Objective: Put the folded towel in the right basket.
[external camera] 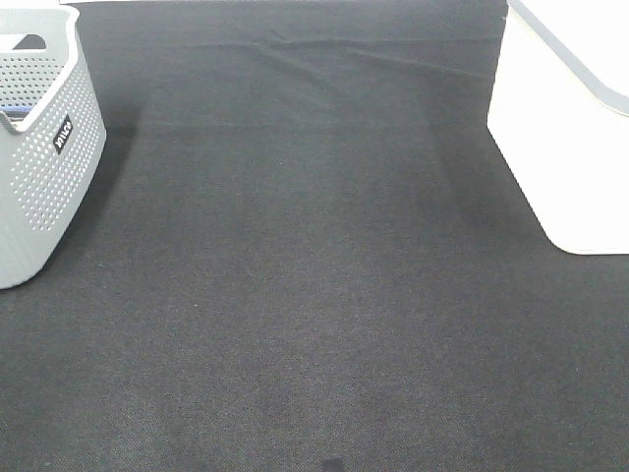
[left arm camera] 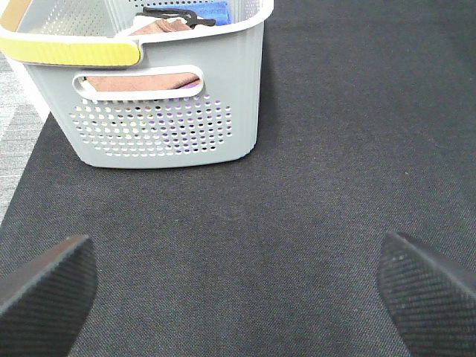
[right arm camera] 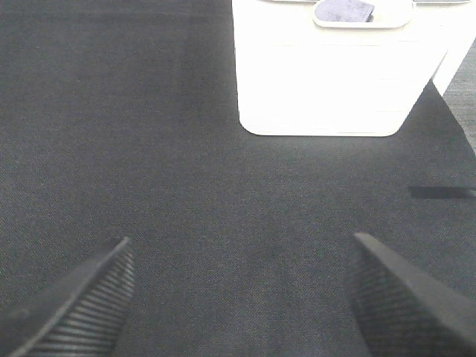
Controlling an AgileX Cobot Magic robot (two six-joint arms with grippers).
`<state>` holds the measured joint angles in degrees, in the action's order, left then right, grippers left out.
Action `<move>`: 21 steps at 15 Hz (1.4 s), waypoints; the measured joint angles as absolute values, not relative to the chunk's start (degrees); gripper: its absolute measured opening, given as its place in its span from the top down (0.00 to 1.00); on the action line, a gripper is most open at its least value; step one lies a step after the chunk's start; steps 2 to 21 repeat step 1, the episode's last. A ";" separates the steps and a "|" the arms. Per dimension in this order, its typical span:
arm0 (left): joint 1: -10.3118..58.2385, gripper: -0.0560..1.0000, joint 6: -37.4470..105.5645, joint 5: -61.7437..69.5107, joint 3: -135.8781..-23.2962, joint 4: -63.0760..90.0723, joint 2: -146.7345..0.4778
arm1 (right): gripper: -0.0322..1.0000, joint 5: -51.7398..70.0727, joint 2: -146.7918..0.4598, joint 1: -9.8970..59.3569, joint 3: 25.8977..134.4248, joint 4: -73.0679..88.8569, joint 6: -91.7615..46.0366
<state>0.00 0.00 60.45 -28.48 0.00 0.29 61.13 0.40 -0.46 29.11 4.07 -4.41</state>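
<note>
A brownish-pink folded towel lies inside the grey perforated left basket, seen through its handle opening, with a blue cloth behind it. In the exterior high view this basket stands at the far left and its contents are hidden. The white right basket stands at the far right and also shows in the right wrist view. My left gripper is open and empty above the black mat, short of the grey basket. My right gripper is open and empty, short of the white basket.
A black cloth mat covers the table between the two baskets. The grey basket has a yellow handle. A dark purplish thing shows through the white basket's handle opening. Neither arm shows in the exterior high view.
</note>
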 joint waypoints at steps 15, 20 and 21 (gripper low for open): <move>0.00 0.02 0.00 60.45 -28.48 0.00 0.29 | 0.25 61.13 0.40 -0.46 29.11 4.07 -4.41; 0.00 0.02 0.00 60.45 -28.48 0.00 0.29 | 0.25 61.13 0.40 -0.46 29.11 4.07 -4.41; 0.00 0.02 0.00 60.45 -28.48 0.00 0.29 | 0.25 61.13 0.40 -0.46 29.11 4.07 -4.41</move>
